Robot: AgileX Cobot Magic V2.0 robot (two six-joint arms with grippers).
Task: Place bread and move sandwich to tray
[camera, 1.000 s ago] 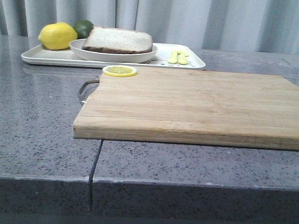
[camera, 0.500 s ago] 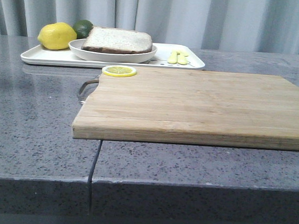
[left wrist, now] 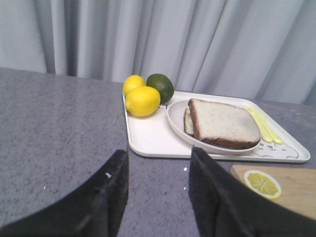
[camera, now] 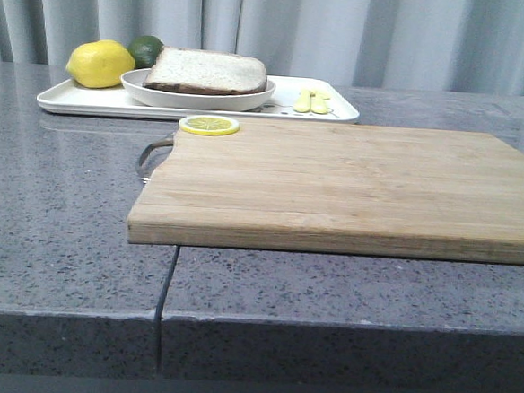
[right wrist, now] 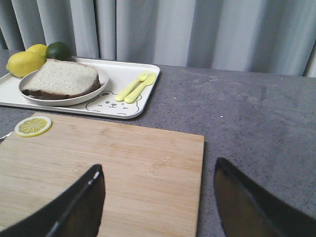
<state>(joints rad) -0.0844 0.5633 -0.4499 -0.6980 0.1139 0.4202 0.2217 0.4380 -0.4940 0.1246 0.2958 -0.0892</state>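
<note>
At the far left of the grey speckled desk (camera: 64, 192), the tray (camera: 80, 101) is seen lying flat, its long side running across the front view. On it a round white plate (camera: 197, 96) is set, and on the plate the bread (camera: 208, 70) is found, a thick pale slice with a dark brown crust; in the left wrist view a second slice edge is visible tucked against it on the plate, though what lies between them cannot be told. Two lemons, the nearer one (left wrist: 142, 100) and another (left wrist: 134, 83) behind it, and a dark green lime (left wrist: 160, 87) are grouped on the tray at the end beside the plate, touching one another. A pale yellow fork and spoon (right wrist: 136, 88) are laid side by side on the opposite end of the tray, next to a line-drawn bear mark (right wrist: 104, 104). A wooden cutting board (camera: 352, 189) is placed in front of the tray, nearer the robot, its top bare except for a lemon slice (camera: 209, 124) resting at the far corner closest to the plate. A metal handle loop (camera: 150, 157) is noted at the board's left end. The left pincer (left wrist: 158, 197) is held above the bare desk short of the tray, its dark fingers spread apart and nothing between them. The right pincer (right wrist: 158, 207) is held over the near part of the board and the desk beside it, fingers likewise spread wide and unloaded.
</note>
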